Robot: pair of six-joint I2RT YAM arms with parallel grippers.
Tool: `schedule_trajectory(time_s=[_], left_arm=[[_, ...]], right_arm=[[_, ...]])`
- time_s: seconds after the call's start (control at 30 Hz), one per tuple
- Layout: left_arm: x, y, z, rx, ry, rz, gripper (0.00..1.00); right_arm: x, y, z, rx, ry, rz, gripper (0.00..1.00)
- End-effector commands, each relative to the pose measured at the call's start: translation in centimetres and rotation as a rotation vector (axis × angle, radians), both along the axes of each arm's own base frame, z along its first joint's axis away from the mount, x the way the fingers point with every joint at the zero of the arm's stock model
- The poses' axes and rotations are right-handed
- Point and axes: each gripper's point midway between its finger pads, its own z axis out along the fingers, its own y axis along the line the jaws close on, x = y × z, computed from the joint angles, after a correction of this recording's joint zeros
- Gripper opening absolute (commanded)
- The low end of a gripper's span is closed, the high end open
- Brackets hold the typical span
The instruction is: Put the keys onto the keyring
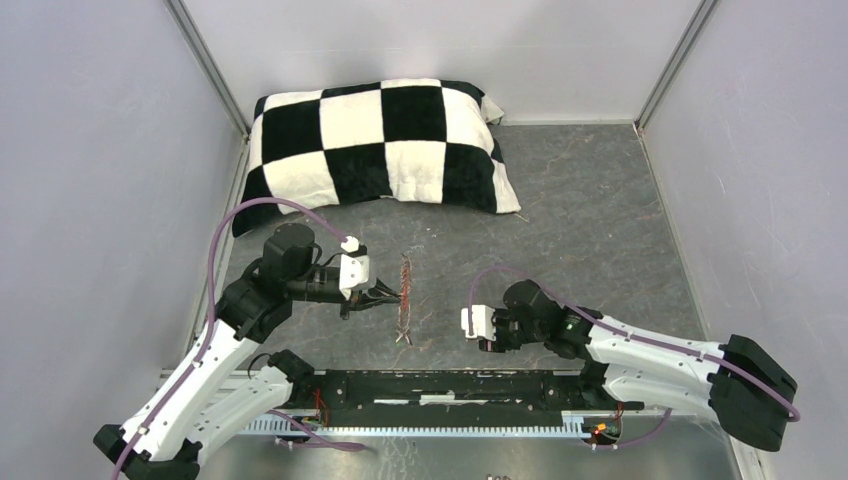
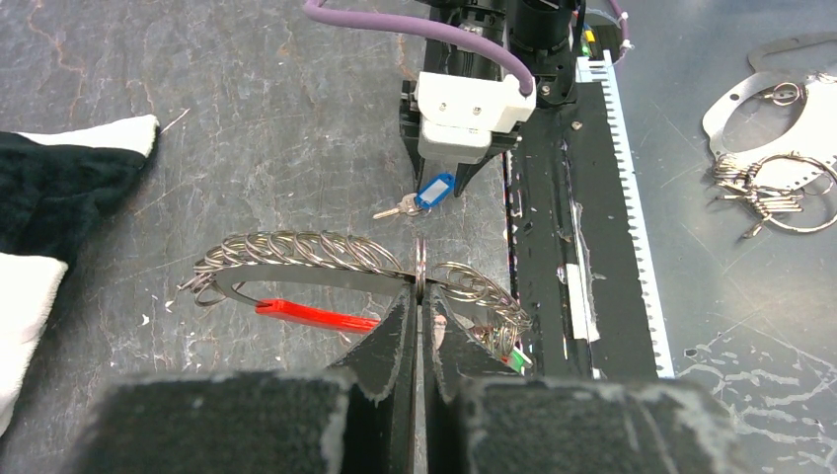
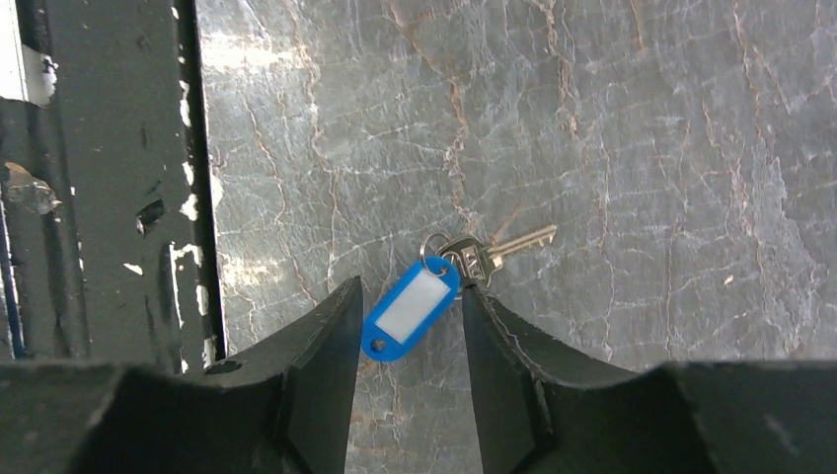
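Grippers over keys and rings on the grey table (image 1: 600, 220).
Top: left gripper (image 1: 378, 296) meets the row of keyrings (image 1: 404, 298). Left wrist: fingers (image 2: 395, 336) pressed together, pinching one keyring (image 2: 420, 259). Right wrist: right gripper (image 3: 410, 289) spread astride the blue-tagged key (image 3: 410, 316), which lies flat.

Top camera looking down from behind over the dark grey marbled worktop (image 1: 600, 220), left wrist camera skimming low rightward along its near edge, right wrist camera pointing obliquely down, close, both sharing the blue-tagged silver key (image 3: 410, 308)
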Motion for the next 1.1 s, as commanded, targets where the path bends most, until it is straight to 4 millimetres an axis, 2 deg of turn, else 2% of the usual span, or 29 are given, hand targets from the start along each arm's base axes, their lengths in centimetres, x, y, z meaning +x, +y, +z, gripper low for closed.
schedule_trajectory(time_s=[0.0,0.57,1.07], left_arm=[[0.1,-0.1,2.1,-0.043,-0.051,0.003,0.02],[0.0,0.0,2.4,-0.053,-0.056,0.004,0.02],[-0.4,0.1,2.8,-0.063,-0.065,-0.006,0.02]], right_arm=[[0.2,1.8,1.0,0.079,-0.031,0.055,0.47],[1.7,1.6,-0.3,0.000,-0.044,-0.004,0.38],[2.1,1.5,-0.9,-0.039,-0.016,-0.039,0.28]])
